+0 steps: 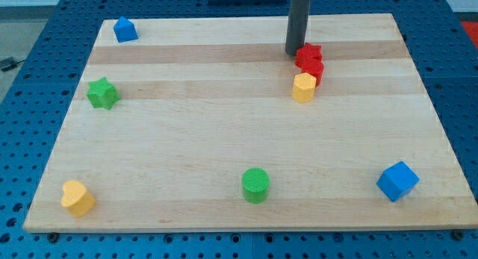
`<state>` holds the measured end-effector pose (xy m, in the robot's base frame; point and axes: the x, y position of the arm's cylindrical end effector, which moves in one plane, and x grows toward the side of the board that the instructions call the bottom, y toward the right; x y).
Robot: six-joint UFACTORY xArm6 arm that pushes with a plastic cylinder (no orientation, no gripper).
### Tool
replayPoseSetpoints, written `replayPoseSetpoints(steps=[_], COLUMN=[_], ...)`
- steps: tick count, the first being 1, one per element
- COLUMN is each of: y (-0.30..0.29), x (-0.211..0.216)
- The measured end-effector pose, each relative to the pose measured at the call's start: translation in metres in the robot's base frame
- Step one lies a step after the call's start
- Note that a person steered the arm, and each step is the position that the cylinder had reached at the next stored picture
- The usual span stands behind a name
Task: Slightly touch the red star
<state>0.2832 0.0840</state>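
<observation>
The red star [308,55] lies near the top of the wooden board [224,154], right of centre. My tip [294,52] stands at the star's left edge, touching it or nearly so. A second red block [314,70] sits just below the star, pressed against it. A yellow block [303,87] touches that red block from below.
A blue block [125,29] sits at the top left corner. A green star [102,93] lies at the left. A yellow heart [77,197] sits at the bottom left, a green cylinder [256,185] at the bottom centre, a blue cube [396,181] at the bottom right.
</observation>
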Motion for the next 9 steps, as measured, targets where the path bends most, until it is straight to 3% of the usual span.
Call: replayPoseSetpoints(steps=[1,4,6,9], y=[-0.016,-0.107,-0.07,-0.011], x=[-0.04,-0.03,0.0,0.0])
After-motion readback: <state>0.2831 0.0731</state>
